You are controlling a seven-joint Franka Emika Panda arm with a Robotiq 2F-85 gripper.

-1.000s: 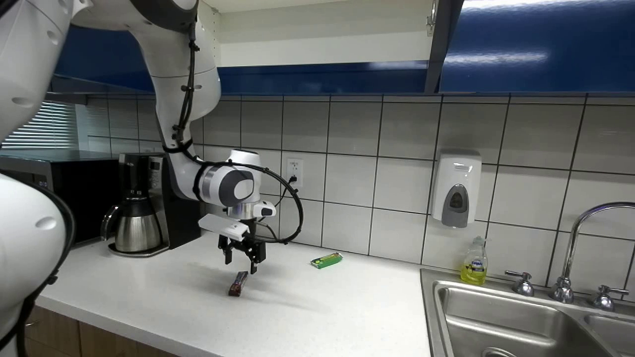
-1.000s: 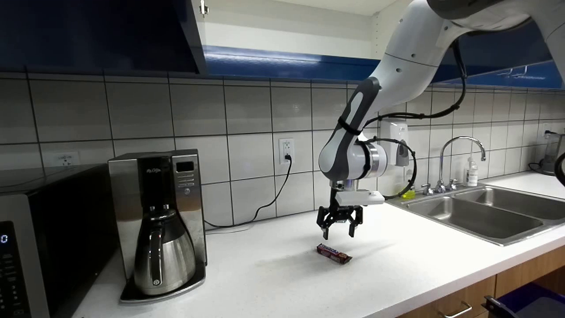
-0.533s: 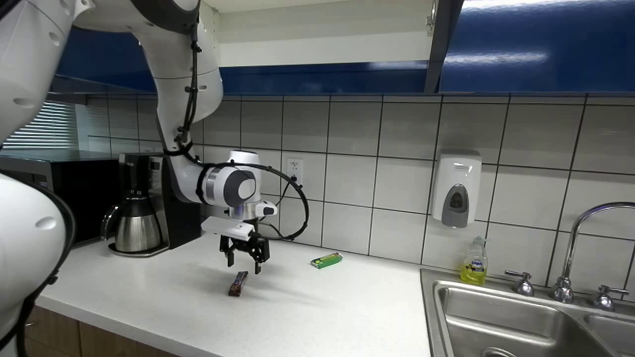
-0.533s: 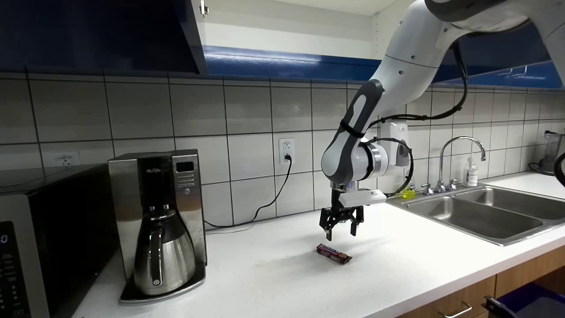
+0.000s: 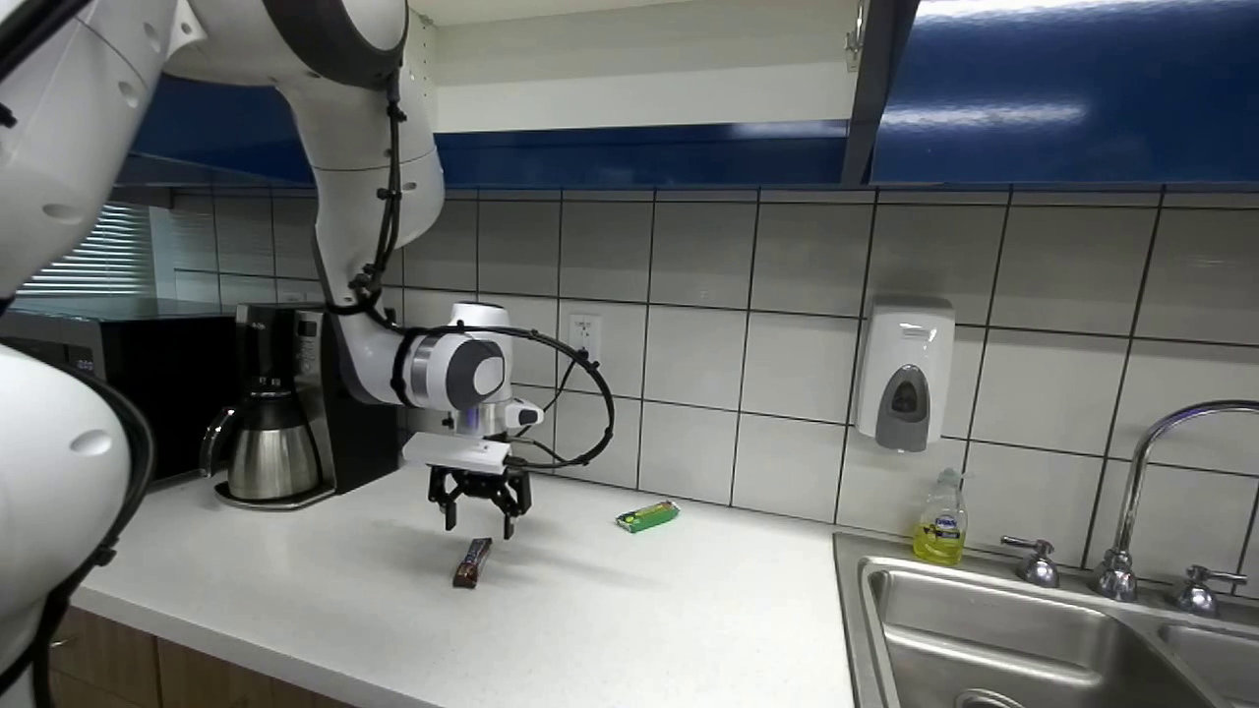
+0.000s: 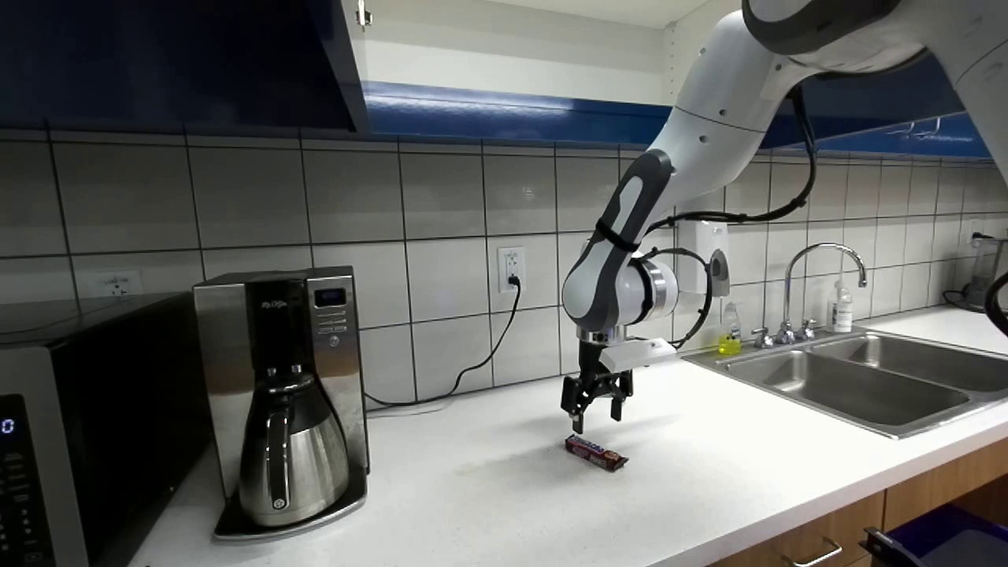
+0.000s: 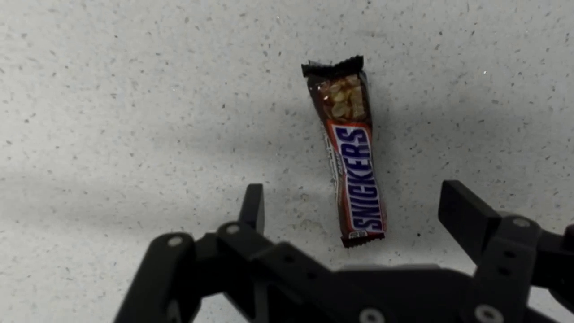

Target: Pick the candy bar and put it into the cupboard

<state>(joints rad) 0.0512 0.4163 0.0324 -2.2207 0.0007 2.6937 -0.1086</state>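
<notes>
Candy bar, wrist view: lies wholly in frame on speckled counter, print legible. Gripper jaws spread to either side of the bar, apart from it; gripper body cut off below.

In an exterior view: bar small, lettering unreadable. Cupboard open overhead, top cut off, one end behind arm. Green packet near tiled wall, print unclear.

In an exterior view: gripper above bar, gap hard to judge; coffee maker well apart; microwave cut off at left.

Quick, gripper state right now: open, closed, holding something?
Gripper: open, holding nothing; the candy bar lies on the counter.
</notes>
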